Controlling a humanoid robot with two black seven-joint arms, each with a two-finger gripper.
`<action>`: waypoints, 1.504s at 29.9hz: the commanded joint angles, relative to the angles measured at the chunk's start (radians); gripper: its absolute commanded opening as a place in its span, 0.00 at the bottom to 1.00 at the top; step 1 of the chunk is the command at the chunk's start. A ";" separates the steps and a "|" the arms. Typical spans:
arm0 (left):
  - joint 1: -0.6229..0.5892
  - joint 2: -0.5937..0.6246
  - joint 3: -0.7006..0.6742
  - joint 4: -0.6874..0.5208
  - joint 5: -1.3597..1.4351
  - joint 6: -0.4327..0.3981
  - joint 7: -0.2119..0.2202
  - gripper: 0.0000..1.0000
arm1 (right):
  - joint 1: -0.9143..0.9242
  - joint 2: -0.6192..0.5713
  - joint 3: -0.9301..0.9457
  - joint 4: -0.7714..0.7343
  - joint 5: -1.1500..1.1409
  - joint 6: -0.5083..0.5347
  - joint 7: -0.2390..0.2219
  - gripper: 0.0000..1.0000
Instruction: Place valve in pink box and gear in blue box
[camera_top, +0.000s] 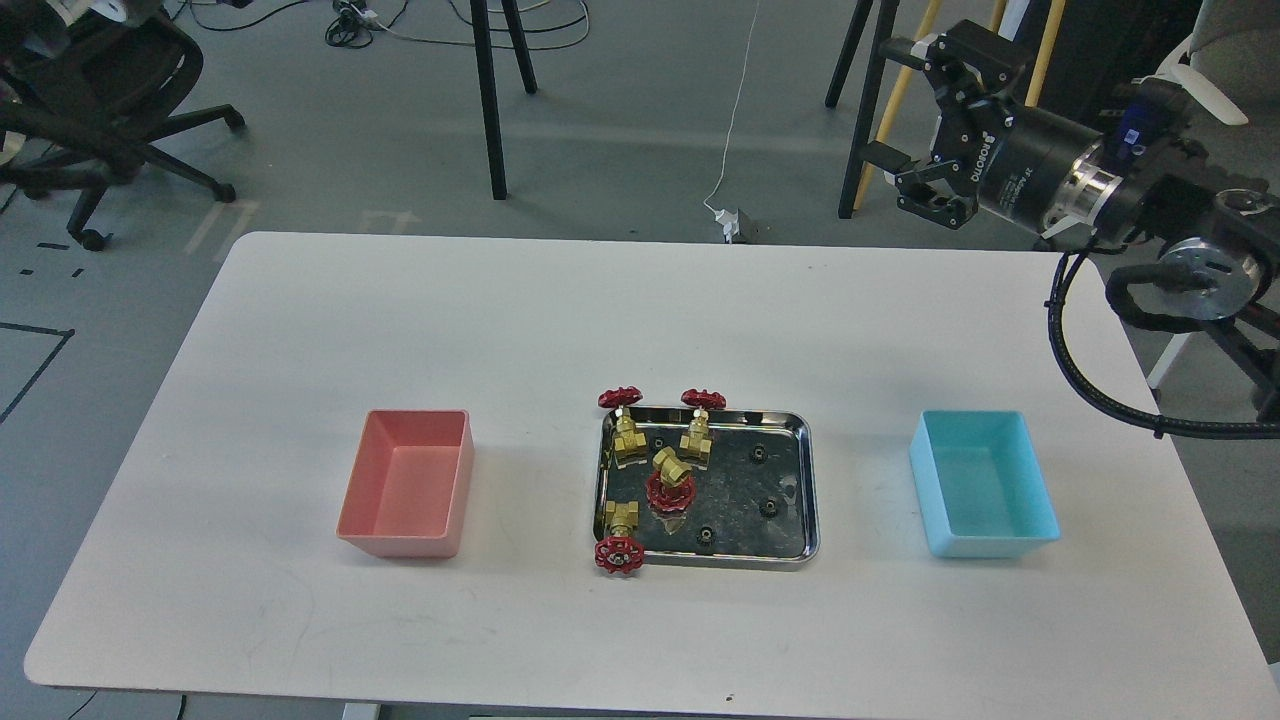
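step: nothing's getting picked yet, both boxes sitting empty | right gripper (905, 110) hanging released, far right, off the table | valves (670, 478) and gears (768, 508) lying in steel tray (805, 480) between pink box (408, 484) and blue box (982, 483) | next: probably reaching down into the tray

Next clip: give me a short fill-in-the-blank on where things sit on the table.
1. All four valves sit in the steel ____.
2. The pink box holds ____.
3. The blue box is to the tray's ____.
4. The right tool is raised, its fingers ____.

Missing: tray; nothing; right; open
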 joint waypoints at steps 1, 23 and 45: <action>0.015 -0.005 -0.003 -0.002 0.000 -0.012 -0.004 1.00 | -0.008 0.002 0.006 0.000 0.001 0.000 0.003 0.99; 0.074 -0.095 -0.110 0.274 0.122 -0.137 -0.084 1.00 | 0.076 -0.012 0.113 -0.042 0.008 -0.014 0.013 0.99; 0.239 -0.195 -0.002 -0.099 1.084 0.084 -0.302 0.97 | 0.143 -0.072 0.095 -0.091 -0.012 0.013 -0.066 0.99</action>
